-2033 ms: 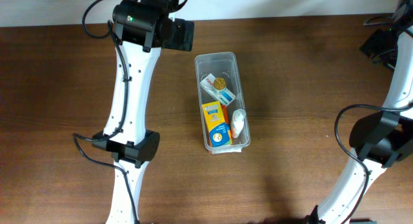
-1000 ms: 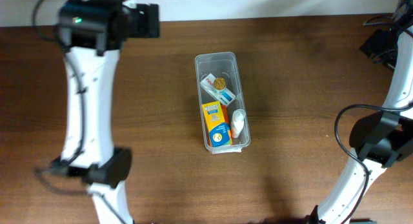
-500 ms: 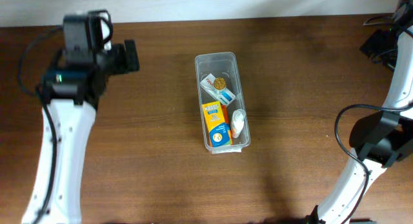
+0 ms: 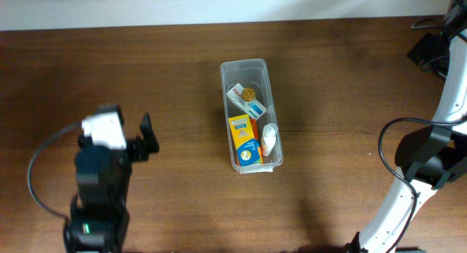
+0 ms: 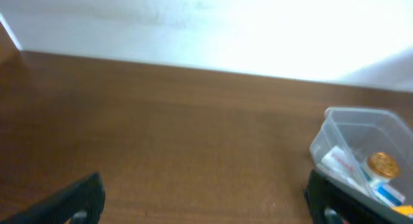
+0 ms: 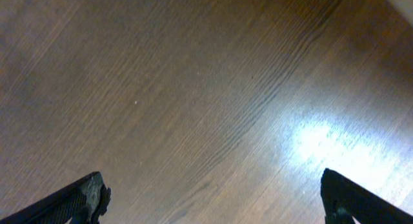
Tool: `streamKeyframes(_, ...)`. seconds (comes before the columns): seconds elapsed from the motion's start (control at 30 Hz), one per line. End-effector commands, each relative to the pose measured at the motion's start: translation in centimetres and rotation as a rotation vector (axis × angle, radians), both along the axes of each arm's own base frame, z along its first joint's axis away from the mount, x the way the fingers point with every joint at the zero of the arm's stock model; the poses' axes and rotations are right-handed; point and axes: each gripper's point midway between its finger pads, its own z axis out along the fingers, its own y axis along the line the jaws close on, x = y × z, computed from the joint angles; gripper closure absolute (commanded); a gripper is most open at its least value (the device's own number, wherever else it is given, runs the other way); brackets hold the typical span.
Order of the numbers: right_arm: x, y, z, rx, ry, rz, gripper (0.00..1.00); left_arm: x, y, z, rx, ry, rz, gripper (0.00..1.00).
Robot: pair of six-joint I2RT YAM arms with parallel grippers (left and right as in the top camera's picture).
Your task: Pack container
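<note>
A: What has been changed just now?

B: The left gripper [image 5: 200,208] has been drawn back from beside the far end of the container [image 4: 252,66] to the near left part of the table [image 4: 350,122], well apart from it. Its jaws are spread wide and nothing is held.

A: And the right gripper [image 6: 213,198]?

B: It was not moved (only bare wood is seen under it). It is also spread and empty.

A: The container?

B: It was left mid-table, untouched, with an orange box [image 4: 245,140], a white tube [image 4: 269,138] and a white-blue box [image 4: 244,101] inside. The packing is probably finished.
</note>
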Motion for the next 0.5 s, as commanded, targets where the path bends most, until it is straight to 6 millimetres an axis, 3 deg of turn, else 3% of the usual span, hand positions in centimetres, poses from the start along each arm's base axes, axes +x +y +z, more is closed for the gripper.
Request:
streamKeyframes(0.0,-0.1,-0.2,0.3,-0.016,0.0,-0.007,0.02,-2.9,0.1,-1.1,-0.014,-0.11,0.0,0.01)
streamKeyframes(0.17,-0.1,-0.2,0.3,-0.016,0.0,-0.007,0.02,-4.7,0.6,-2.9,-0.016,-0.183,0.014,0.01)
streamKeyframes(0.47,-0.1,-0.2,0.3,-0.016,0.0,-0.007,0.02,-6.0,0.9,-3.7,-0.034,-0.265,0.028,0.01)
